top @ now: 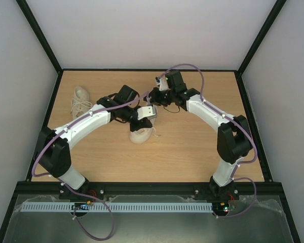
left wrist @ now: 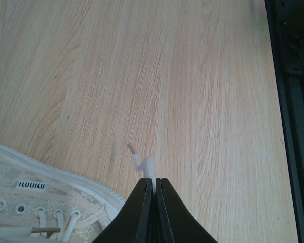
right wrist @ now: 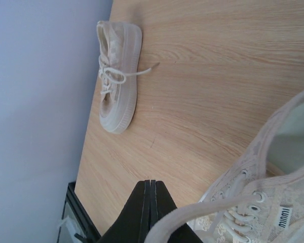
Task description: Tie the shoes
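Pinching lace end (left wrist: 146, 167), left tool (left wrist: 153, 180) clenched; right tool (right wrist: 150, 182) clenched too, hold unclear.

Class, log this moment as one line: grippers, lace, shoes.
left gripper: shut on lace end | right gripper: shut, hold unclear | centre shoe: beside left gripper | other shoe: far left, untouched

shoes (top: 81, 102) (top: 141, 134) are done in cream-white with a lacy pattern, laces (right wrist: 114, 76) kept white. table (top: 192, 147) is covered in pale wood grain. arms (top: 88, 123) (top: 205, 112) are painted white and black, cables (top: 202, 83) sheathed in purple.
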